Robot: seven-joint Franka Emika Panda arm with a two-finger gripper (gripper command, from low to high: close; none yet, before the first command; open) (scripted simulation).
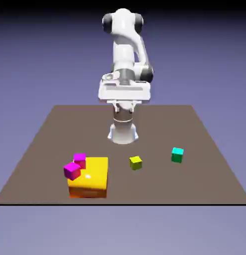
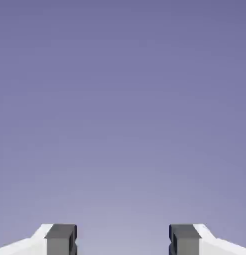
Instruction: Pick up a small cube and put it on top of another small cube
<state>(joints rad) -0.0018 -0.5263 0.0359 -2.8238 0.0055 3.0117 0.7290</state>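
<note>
In the exterior view, a small yellow cube (image 1: pixel 136 162) and a small teal cube (image 1: pixel 177 154) sit apart on the brown table (image 1: pixel 194 129). Two small magenta cubes (image 1: pixel 72 171) (image 1: pixel 79 159) are at the left edge of a large yellow-orange block (image 1: pixel 90 178); I cannot tell whether they rest on it or beside it. My gripper (image 1: pixel 125 106) hangs high above the table's far middle, well away from every cube. In the hand view the gripper (image 2: pixel 123 241) is open, its grey fingertips (image 2: pixel 61 239) wide apart with only backdrop between them. No cube appears there.
The robot's white base (image 1: pixel 123 132) stands on the table just beyond the yellow cube. The table's front edge (image 1: pixel 123 203) runs close to the large block.
</note>
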